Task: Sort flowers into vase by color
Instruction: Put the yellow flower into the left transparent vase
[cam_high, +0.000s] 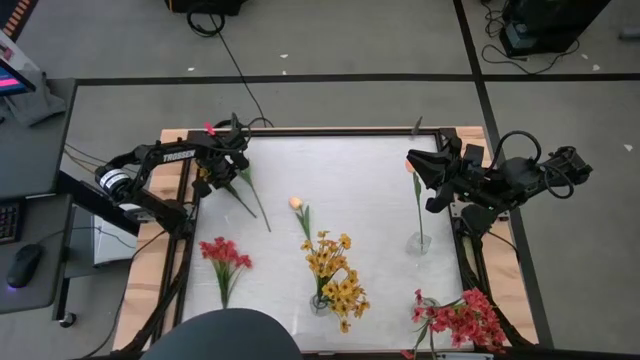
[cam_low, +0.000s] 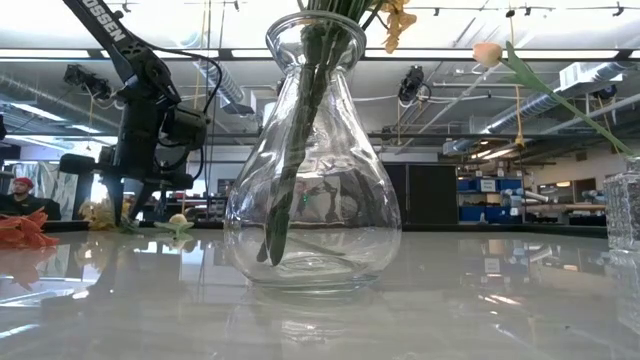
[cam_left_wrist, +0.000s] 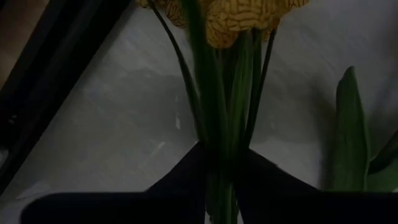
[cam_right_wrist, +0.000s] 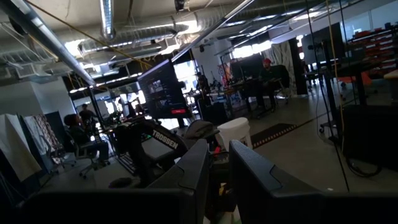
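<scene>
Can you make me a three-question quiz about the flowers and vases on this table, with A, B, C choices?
1. Where is the loose bushy red-pink flower bunch?
A. lying on the white table's left side
B. on the floor
C. in a vase
2. How many clear glass vases stand on the table?
A. one
B. three
C. five
3. What is the left tool doing?
A. gripping a vase
B. hanging empty
C. pinching the yellow-orange flower's green stems

Answers: 1 A, it lies flat near the left edge. 2 B, the high view shows three. 3 C, stems sit between its fingers.
</scene>
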